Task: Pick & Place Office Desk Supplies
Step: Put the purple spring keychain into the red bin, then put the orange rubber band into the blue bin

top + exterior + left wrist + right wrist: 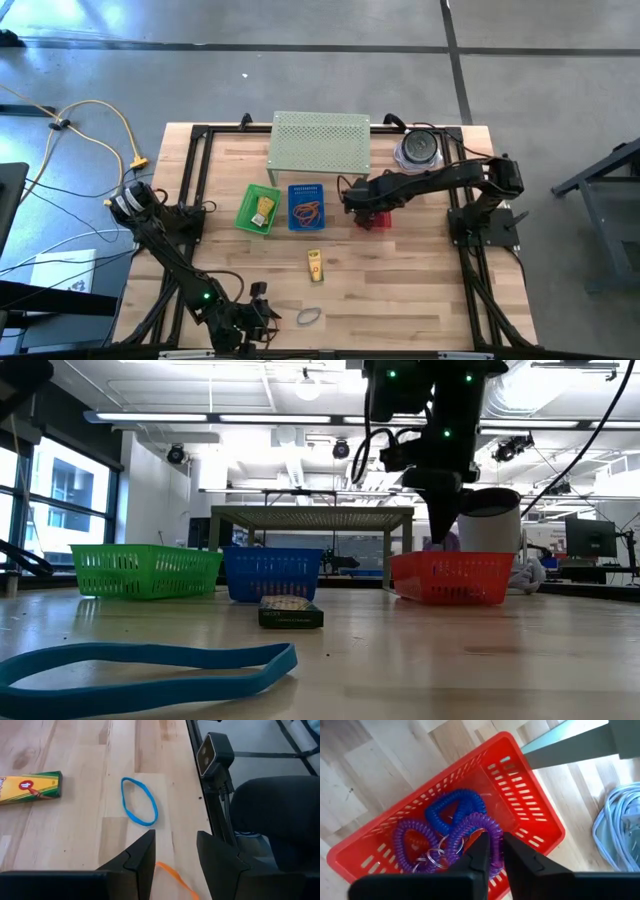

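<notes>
purple coil keychain, ringed, in red basket; right tool slightly parted above.

You have a blue rubber band flat on the desk beside an orange band, a crayon packet lying mid-desk, orange bands in the blue basket, and purple and blue coils in the red basket.

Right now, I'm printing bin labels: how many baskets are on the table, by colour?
Green basket: 1
Blue basket: 1
Red basket: 1
Total: 3
</notes>
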Robot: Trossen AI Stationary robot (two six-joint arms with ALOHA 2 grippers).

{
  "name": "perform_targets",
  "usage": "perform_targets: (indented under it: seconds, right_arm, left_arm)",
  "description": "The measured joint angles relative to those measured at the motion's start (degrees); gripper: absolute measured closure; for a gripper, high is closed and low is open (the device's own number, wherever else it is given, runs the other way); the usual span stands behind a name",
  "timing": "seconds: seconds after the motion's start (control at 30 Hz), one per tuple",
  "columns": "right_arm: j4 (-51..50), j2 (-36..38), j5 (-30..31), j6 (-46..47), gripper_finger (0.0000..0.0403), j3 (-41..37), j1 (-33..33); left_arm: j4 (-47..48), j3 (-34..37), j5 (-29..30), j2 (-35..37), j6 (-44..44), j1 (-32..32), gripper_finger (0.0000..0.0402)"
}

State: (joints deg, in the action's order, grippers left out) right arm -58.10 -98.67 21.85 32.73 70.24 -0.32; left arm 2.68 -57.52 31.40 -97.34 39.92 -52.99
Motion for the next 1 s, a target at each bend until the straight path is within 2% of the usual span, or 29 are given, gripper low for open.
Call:
perform_targets:
  seconds: [0.13, 0.37, 0.47, 0.57, 0.77, 1.0]
  right_arm:
    - [0.45, 0.00, -0.29, 0.31, 0.0325, 0.00, -0.21]
    - [0.72, 0.00, -0.94, 3.13, 0.0225, 0.00, -0.17]
    - [0.76, 0.00, -0.83, 3.59, 0.0197, 0.00, -0.17]
    - [0.60, 0.00, -0.84, 3.66, 0.0187, 0.36, -0.02]
    - [-3.46, 0.00, -1.82, 3.65, 0.0194, 5.25, 1.91]
    - [-8.24, 0.02, -9.52, 8.48, 0.0198, 11.54, 7.14]
  left_arm:
    - [0.04, 0.00, 0.17, 0.00, 0.48, 0.03, 0.0262]
    - [-0.14, 0.00, 0.25, 0.00, 0.85, 0.04, 0.0262]
    - [-0.15, 0.00, 0.32, 0.00, 0.90, 0.04, 0.0262]
    - [-0.13, -0.02, 0.36, 0.00, 0.60, 0.04, 0.0262]
    - [-0.09, -0.02, 0.37, 0.01, 0.00, 0.48, 0.0262]
    - [1.44, -0.02, 0.37, 0.04, -1.83, 0.63, 0.0262]
